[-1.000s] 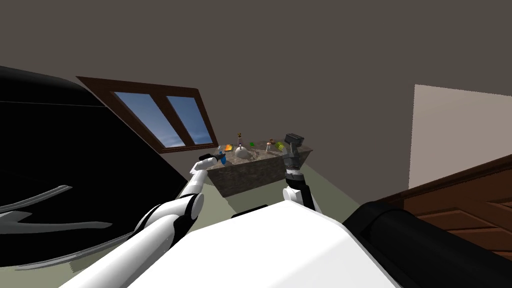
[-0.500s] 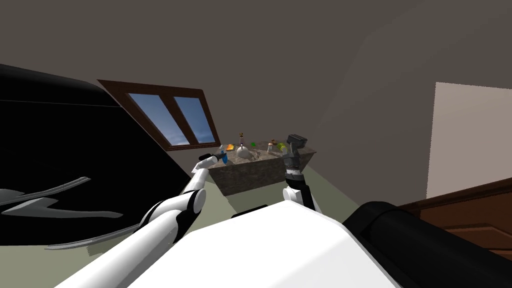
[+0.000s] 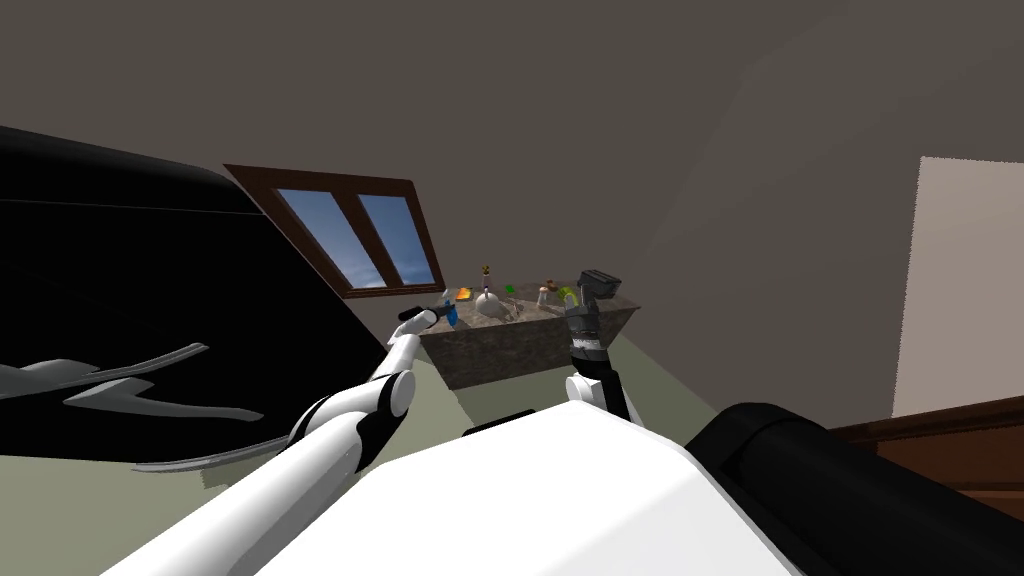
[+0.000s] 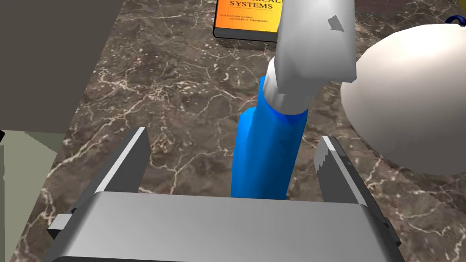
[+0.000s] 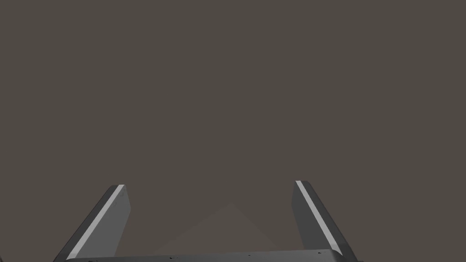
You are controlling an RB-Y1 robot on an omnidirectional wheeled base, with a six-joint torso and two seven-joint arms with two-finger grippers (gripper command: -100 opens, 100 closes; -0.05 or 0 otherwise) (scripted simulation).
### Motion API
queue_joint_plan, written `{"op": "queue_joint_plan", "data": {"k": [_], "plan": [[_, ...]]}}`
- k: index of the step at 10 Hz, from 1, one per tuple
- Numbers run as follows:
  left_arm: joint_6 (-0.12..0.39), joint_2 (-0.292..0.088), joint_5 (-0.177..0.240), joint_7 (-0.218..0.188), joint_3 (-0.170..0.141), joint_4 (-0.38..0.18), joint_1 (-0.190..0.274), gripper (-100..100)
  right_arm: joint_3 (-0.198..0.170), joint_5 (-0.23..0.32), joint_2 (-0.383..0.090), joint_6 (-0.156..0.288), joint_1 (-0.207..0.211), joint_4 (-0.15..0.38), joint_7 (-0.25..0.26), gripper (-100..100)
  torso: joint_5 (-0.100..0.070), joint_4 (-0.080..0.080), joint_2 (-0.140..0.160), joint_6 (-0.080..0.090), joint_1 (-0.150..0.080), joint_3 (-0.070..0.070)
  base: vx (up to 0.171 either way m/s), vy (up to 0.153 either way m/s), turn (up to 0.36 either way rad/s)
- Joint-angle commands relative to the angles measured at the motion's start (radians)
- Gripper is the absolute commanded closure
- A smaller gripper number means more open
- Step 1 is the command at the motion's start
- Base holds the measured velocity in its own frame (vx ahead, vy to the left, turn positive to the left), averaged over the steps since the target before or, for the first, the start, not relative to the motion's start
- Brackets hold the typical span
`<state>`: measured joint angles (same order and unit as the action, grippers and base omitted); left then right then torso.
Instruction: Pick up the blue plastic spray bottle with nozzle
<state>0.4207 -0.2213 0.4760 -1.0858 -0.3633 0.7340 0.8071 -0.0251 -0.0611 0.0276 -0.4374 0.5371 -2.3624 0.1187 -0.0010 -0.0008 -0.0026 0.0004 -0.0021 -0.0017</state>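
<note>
Blue bottle (image 4: 268, 150), grey nozzle (image 4: 314, 45); brown white-veined countertop (image 4: 173, 91); orange book (image 4: 248, 18).

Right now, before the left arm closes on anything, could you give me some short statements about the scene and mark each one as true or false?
1. The blue spray bottle with a pale grey nozzle stands on the dark marbled counter, between the fingers of the left gripper. True.
2. The left gripper's fingers press the bottle's sides. False: they are open, with a gap on each side.
3. An orange book lies on the counter beyond the bottle. True.
4. The right gripper is shut on something. False: its fingers stand apart with nothing between them.
5. A large white rounded object sits on the counter close beside the bottle. True.
</note>
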Motion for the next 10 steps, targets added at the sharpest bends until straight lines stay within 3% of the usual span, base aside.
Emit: {"op": "queue_joint_plan", "data": {"k": [1,4,5,6,8,10], "plan": [[-0.002,0.005,0.031,0.05,-0.016,-0.021,0.007,-100,0.0,0.0,0.0,0.0,0.0,0.0,0.0,0,0.0,0.0,0.0,0.0,0.0,0.0,-0.002,-0.056,-0.006],[-0.002,0.005,0.031,0.126,-0.016,-0.021,0.007,-100,0.0,0.0,0.0,0.0,0.0,0.0,0.0,0,0.001,0.0,0.0,0.0,0.005,0.0,0.001,0.0,-0.006],[-0.041,0.026,0.081,0.16,-0.066,-0.071,0.057,-100,0.0,0.0,0.0,0.0,0.0,0.0,0.0,0,0.001,0.0,0.0,0.0,0.005,0.0,-0.011,-0.047,0.218],[-0.041,0.026,0.085,0.173,-0.085,-0.082,0.061,-100,0.0,0.0,0.0,0.0,0.0,0.0,0.0,0,0.0,0.0,0.001,-0.001,0.002,0.001,0.003,-0.077,0.164],[-0.041,0.026,0.131,0.222,-0.085,-0.112,0.061,-100,0.0,0.0,0.0,0.0,0.0,0.0,0.0,0,0.0,0.0,0.0,0.0,0.001,0.0,0.007,-0.029,0.002],[-0.041,0.026,0.131,0.274,-0.085,-0.112,0.061,-100,0.0,0.0,0.0,0.0,0.0,0.0,0.0,0,0.001,0.0,0.0,0.0,0.004,0.0,0.0,0.003,0.001]]}}
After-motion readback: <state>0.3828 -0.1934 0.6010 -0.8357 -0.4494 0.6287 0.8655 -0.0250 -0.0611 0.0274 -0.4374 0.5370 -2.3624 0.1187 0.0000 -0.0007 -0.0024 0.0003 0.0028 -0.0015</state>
